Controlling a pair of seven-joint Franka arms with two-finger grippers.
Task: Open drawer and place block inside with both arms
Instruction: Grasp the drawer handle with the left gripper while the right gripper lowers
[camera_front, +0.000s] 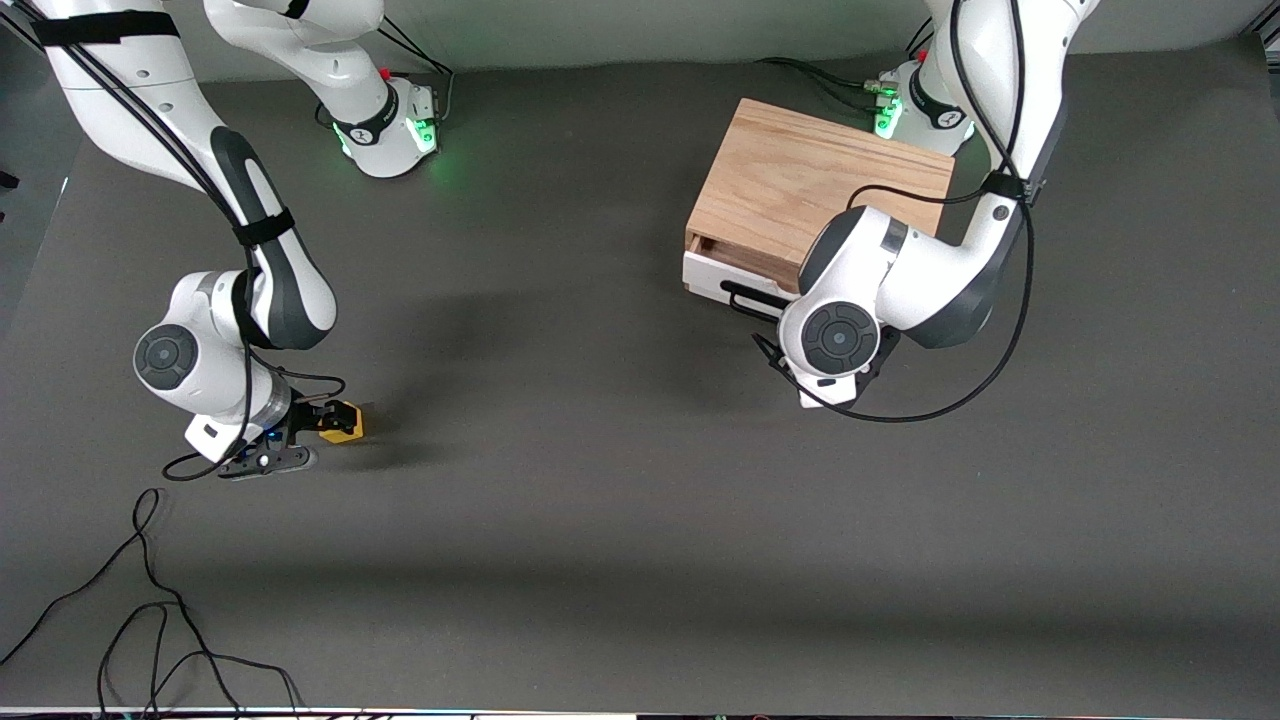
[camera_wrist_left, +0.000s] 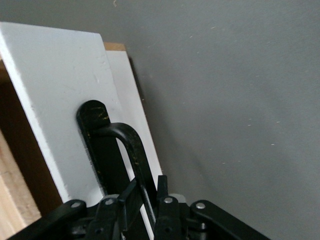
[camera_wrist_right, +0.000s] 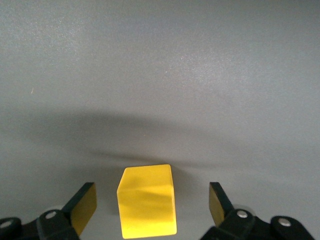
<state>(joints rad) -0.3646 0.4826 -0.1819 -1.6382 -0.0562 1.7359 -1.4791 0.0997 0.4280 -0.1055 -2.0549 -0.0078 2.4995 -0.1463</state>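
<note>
- Pincers first: the left gripper (camera_wrist_left: 148, 212), in front of the drawer, is clamped on the black handle (camera_wrist_left: 131, 150), while the right gripper (camera_wrist_right: 152, 206) is still well above the table with its fingers (camera_wrist_right: 83, 206) spread wide on either side of the block (camera_wrist_right: 148, 207), neither one touching it.
- Wooden cabinet (camera_front: 815, 185), at the left arm's end of the table, is the largest risk: nothing visibly anchors it, so a pull on the handle could drag the whole box across the mat instead of sliding the drawer out.
- White-fronted drawer (camera_front: 722, 277) shows only a thin dark gap under the cabinet top, so it is barely started; an off-axis pull could jam it in its runners.
- Handle sits low between the closed jaws in the left wrist view, near the tips; a hard tug could let the bar slip free.
- Left arm (camera_front: 900, 280) hangs over the drawer front, so the later drop could be crowded where the two arms meet.
- Yellow block, well apart from the cabinet at the right arm's end of the table, lies turned a little against the fingers; closing on it unevenly could twist it or push it out.
</note>
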